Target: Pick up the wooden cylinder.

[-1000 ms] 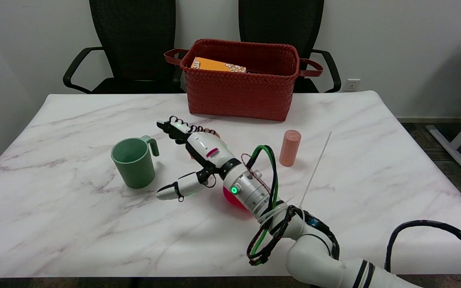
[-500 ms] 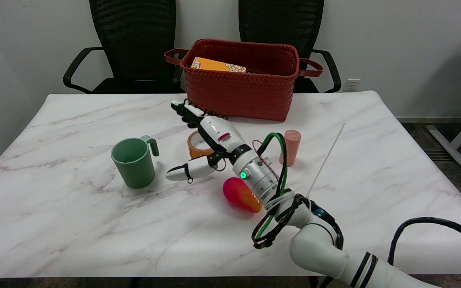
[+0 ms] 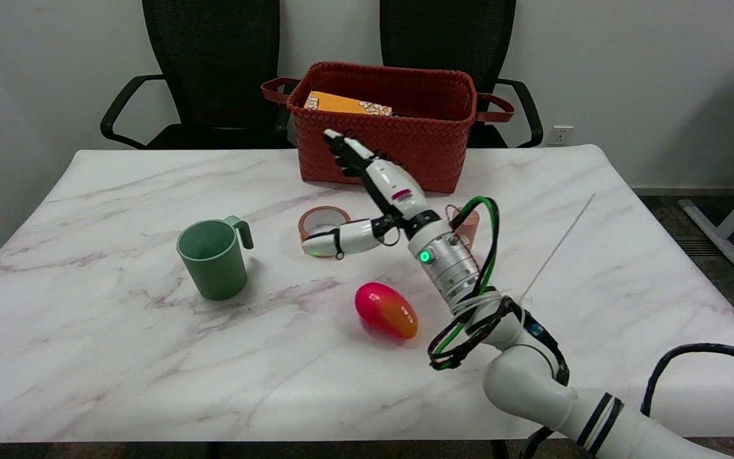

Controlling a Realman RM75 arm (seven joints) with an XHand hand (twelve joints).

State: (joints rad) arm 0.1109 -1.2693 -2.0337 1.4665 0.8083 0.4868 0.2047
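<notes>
The wooden cylinder (image 3: 471, 227) stands upright on the marble table (image 3: 118, 357), right of centre, and is mostly hidden behind my right wrist and its cables. My right hand (image 3: 376, 191) hovers just left of the cylinder with its fingers stretched toward the basket and the thumb stuck out to the left over the tape roll. It holds nothing and does not touch the cylinder.
A red woven basket (image 3: 385, 146) with an orange box (image 3: 345, 103) inside stands at the back. A green mug (image 3: 213, 257) is at the left, an orange tape roll (image 3: 320, 221) in the middle, a red-orange mango (image 3: 386, 310) nearer the front. Two black chairs stand behind the table.
My right arm has swung to the right and away from the near edge, uncovering the tape roll and the mango. My wrist now covers most of the cylinder. The things on the table have not moved.
</notes>
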